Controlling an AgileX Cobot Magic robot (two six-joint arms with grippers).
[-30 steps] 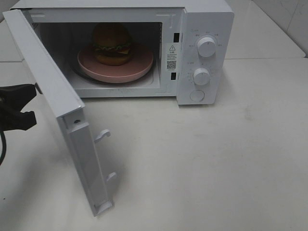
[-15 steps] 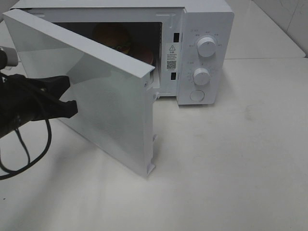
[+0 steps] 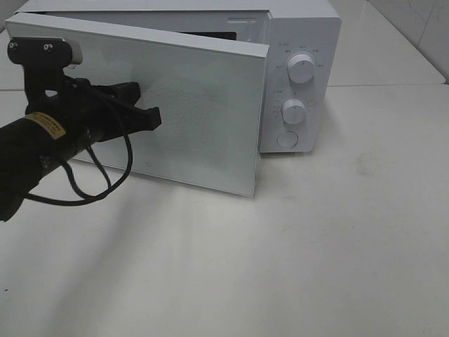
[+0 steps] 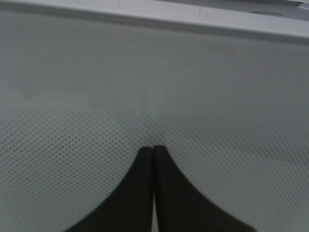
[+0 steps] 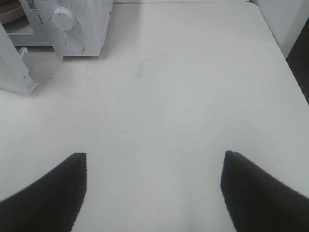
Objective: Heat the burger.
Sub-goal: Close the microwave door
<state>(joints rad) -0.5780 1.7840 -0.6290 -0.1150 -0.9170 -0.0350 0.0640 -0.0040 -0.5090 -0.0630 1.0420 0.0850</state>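
Observation:
The burger is hidden behind the white microwave door (image 3: 203, 105), which stands only a little ajar. My left gripper (image 3: 151, 116) is shut with nothing in it, and its black fingertips (image 4: 153, 147) press flat against the door's dotted outer panel (image 4: 217, 96). In the right wrist view my right gripper (image 5: 153, 154) is open and empty, hovering over bare table to the right of the microwave (image 5: 72, 24). That arm does not show in the high view.
The microwave body (image 3: 302, 28) stands at the back, with two dials (image 3: 301, 67) (image 3: 294, 111) and a round button (image 3: 287, 139) on its right panel. A black cable (image 3: 98, 189) loops under my left arm. White table (image 3: 316, 246) spreads in front.
The door has swung from wide open to almost shut, pushed by my left gripper moving right and towards the microwave. The burger and its pink plate are now covered.

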